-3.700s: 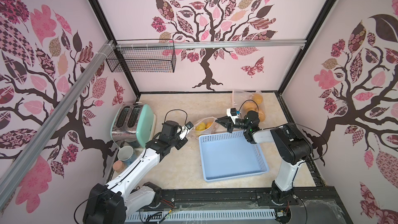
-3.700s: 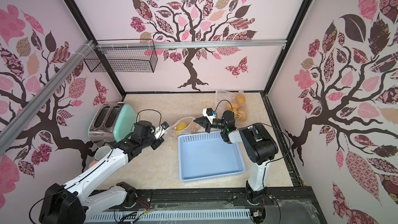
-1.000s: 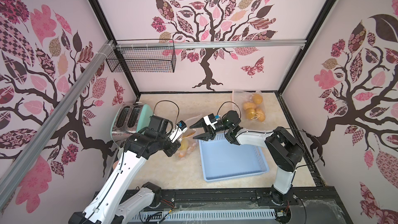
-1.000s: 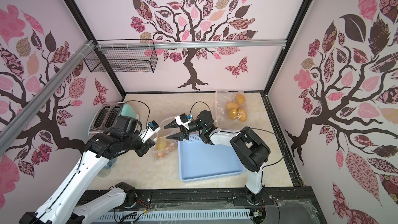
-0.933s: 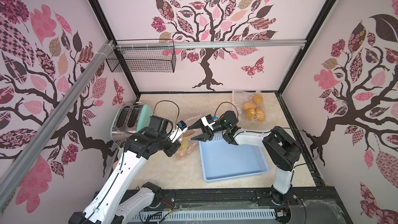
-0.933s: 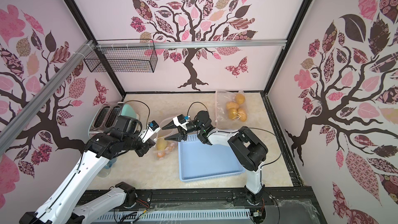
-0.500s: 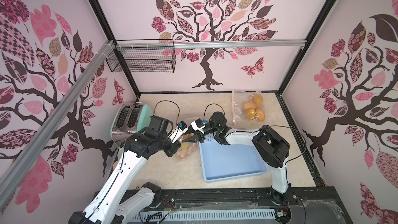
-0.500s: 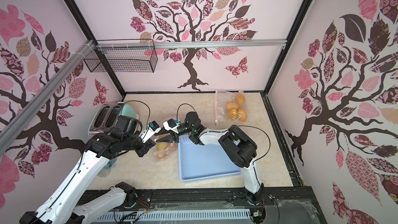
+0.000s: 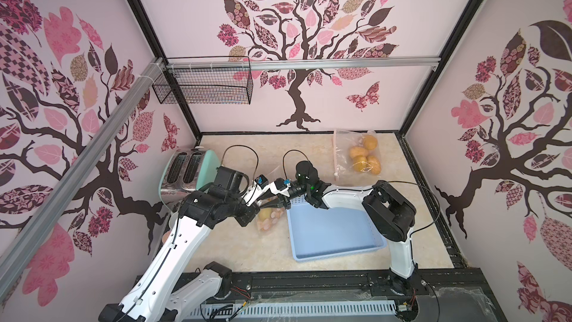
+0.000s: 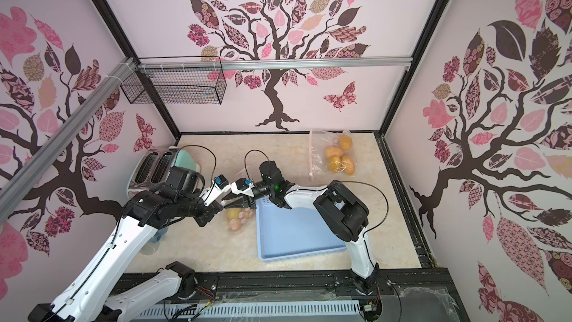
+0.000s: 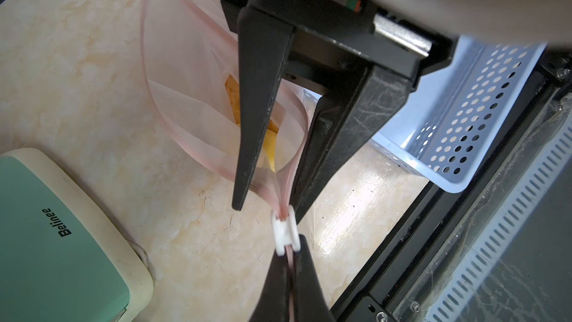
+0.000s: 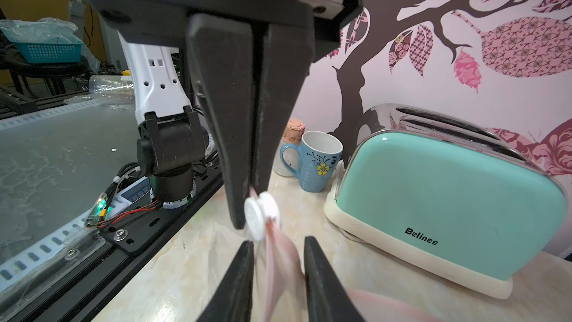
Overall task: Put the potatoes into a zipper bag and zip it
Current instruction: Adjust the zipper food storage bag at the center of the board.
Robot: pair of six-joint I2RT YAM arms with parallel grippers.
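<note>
A clear zipper bag (image 9: 268, 219) (image 10: 237, 217) with potatoes (image 11: 268, 147) in it hangs between my two arms, left of the blue tray. My left gripper (image 11: 289, 263) is shut on the end of the bag's pink zip strip, just behind the white slider (image 11: 285, 232) (image 12: 260, 215). My right gripper (image 12: 278, 246) is open, its fingers (image 11: 251, 125) straddling the spread strip on the slider's other side. A second bag (image 9: 356, 156) (image 10: 332, 155) with several potatoes (image 9: 363, 157) lies at the back right, its mouth toward the middle.
The blue perforated tray (image 9: 335, 236) (image 10: 298, 233) stands under the right arm. A mint toaster (image 9: 185, 172) (image 12: 448, 199) stands at the left wall, with a blue flowered mug (image 12: 318, 162) beside it. A wire basket (image 9: 202, 85) hangs on the back rail.
My right gripper has travelled left along the bag's mouth to the slider and opened its jaws. The left gripper has opened, shut again on the strip end and moved up.
</note>
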